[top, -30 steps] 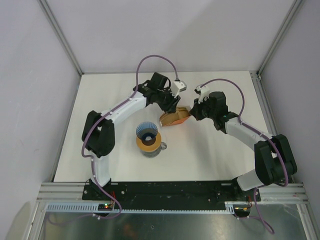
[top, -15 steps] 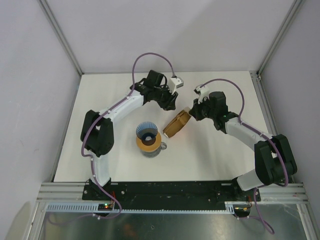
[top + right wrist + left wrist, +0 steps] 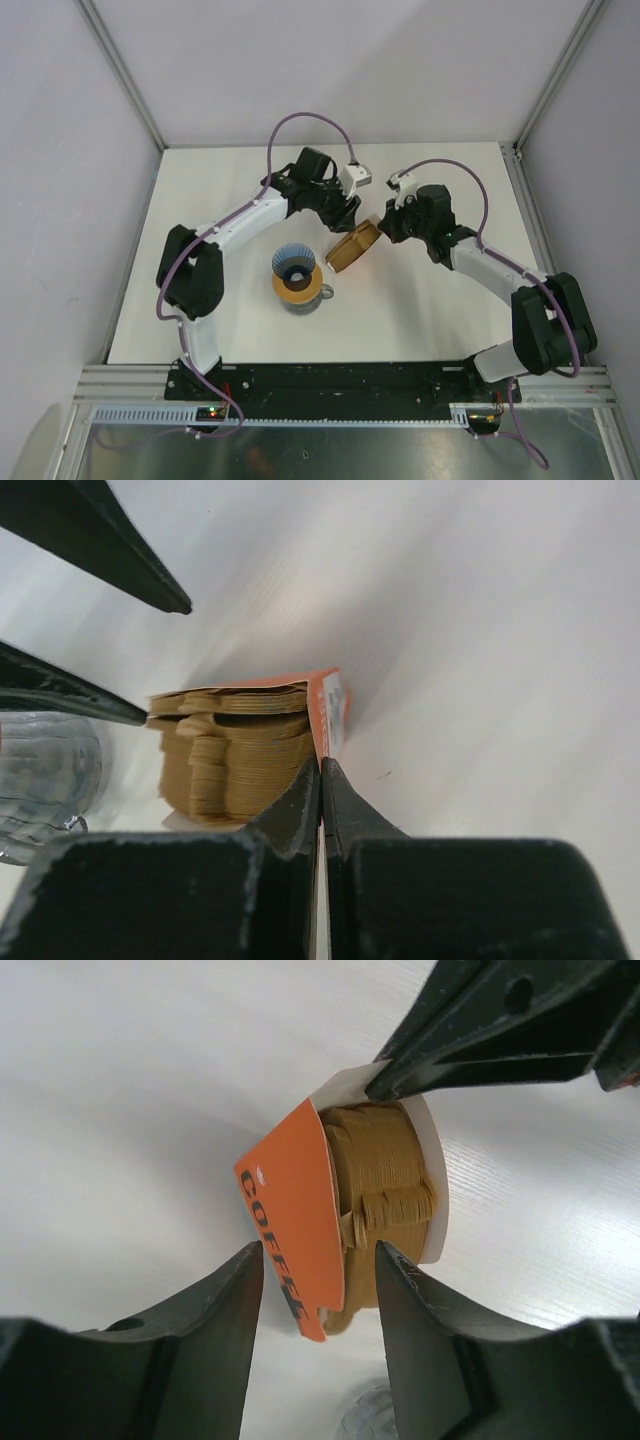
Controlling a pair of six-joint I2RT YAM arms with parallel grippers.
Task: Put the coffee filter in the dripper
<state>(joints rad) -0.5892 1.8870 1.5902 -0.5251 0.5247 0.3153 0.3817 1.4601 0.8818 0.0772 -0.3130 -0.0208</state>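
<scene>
The orange packet (image 3: 352, 247) of stacked tan filters is held above the table right of the dripper. No single loose coffee filter shows apart from the stack (image 3: 385, 1165). The blue dripper (image 3: 296, 263) sits on the glass carafe with a tan-orange ring (image 3: 300, 287). My right gripper (image 3: 381, 227) is shut on the packet's orange card edge (image 3: 330, 705). My left gripper (image 3: 345, 213) is open, and its fingers (image 3: 235, 1300) straddle the packet's near end with the orange flap (image 3: 295, 1210) between them.
The glass carafe (image 3: 40, 780) shows at the left of the right wrist view, close to the packet. My left gripper's fingers (image 3: 110, 550) point in from the upper left there. White enclosure walls and metal posts ring the table (image 3: 220, 180).
My left gripper pulled back up-left from the packet, then came back to its upper end. The packet swung and shifted slightly while my right gripper kept hold of it.
</scene>
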